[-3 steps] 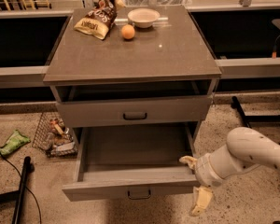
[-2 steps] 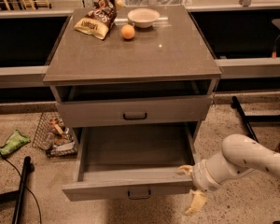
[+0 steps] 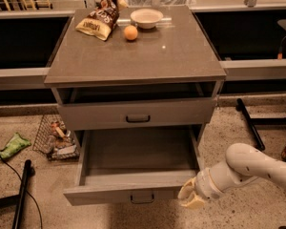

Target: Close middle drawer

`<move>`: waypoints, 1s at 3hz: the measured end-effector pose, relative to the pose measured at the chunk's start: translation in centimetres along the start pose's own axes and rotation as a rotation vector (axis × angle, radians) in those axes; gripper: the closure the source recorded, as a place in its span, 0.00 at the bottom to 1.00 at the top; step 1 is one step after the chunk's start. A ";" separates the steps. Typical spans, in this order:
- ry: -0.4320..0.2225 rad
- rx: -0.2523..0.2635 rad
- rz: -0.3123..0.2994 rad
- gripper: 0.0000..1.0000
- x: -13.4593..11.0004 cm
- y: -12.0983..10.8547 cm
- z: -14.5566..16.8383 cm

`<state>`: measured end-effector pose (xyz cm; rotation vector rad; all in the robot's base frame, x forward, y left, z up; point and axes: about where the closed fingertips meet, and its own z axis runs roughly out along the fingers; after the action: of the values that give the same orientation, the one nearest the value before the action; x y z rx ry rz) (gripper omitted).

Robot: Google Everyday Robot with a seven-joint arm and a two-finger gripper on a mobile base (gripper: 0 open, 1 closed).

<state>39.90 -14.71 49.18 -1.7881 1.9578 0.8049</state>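
Note:
The middle drawer (image 3: 133, 193) is pulled far out of the grey cabinet, and its empty inside shows. Its flat front has a small dark loop handle (image 3: 142, 198) at the centre. The top drawer (image 3: 136, 113) above it sits nearly in, with a dark gap under the tabletop. The lowest drawer is hidden below the open one. My gripper (image 3: 191, 197) is at the right end of the middle drawer's front, close against its corner. It is open and holds nothing. The white arm (image 3: 250, 168) reaches in from the right.
On the tabletop (image 3: 138, 56) lie a snack bag (image 3: 99, 19), an orange (image 3: 130, 33) and a white bowl (image 3: 146, 17). A wire basket of items (image 3: 55, 137) and a green packet (image 3: 13, 145) lie on the floor at left. Black poles lie at lower left (image 3: 23, 190) and right (image 3: 250, 123).
My gripper has moved left and a little down, from beside the drawer's right side to the right corner of its front. The drawer stays pulled out about as far.

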 end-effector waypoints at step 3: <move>0.116 -0.069 -0.222 1.00 2.0 -0.9 8.8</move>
<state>39.64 -10.77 41.06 -2.0908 1.7770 0.7161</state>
